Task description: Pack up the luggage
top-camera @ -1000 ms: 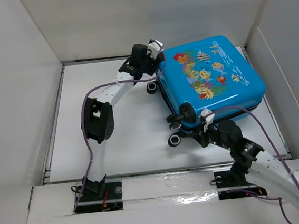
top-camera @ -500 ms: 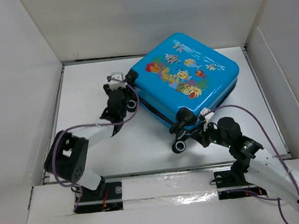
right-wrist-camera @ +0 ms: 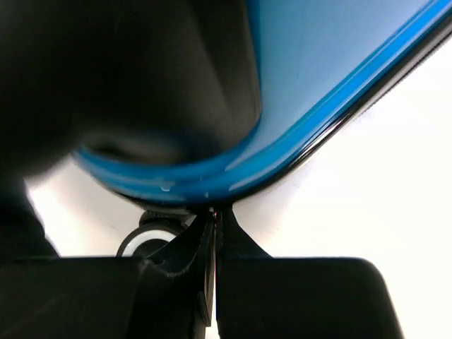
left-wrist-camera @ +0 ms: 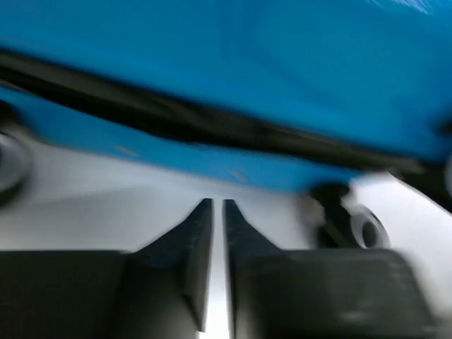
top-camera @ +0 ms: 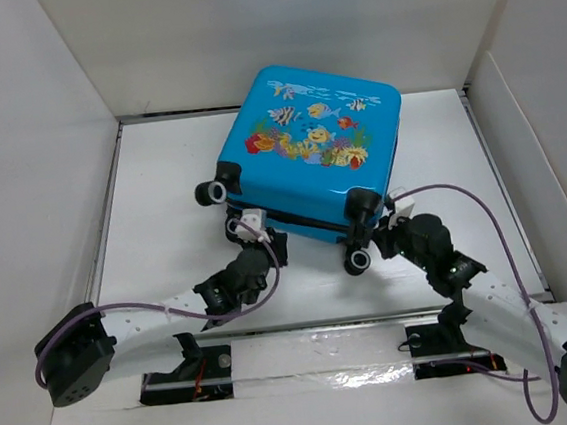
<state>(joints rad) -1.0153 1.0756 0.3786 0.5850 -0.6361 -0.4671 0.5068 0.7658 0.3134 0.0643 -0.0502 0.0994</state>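
Observation:
The luggage, a bright-blue suitcase with a fish print, lies closed at the back centre with its black wheels toward me. My left gripper is raised above the table just before its near-left edge. In the left wrist view that gripper is shut and empty, with the blue shell a little ahead. My right gripper is at the near-right corner by a wheel. Its shut tips touch the black seam under the shell. Whether they pinch anything is hidden.
White walls box the table in on the left, back and right, with a slanted panel on the right. A raised white ledge runs along the near edge. Purple cables loop over both arms.
The luggage has swung left and turned, wheels now facing me. My left arm swept from its far-left corner round to its near side and shut its jaws. The right gripper stayed shut at the corner.

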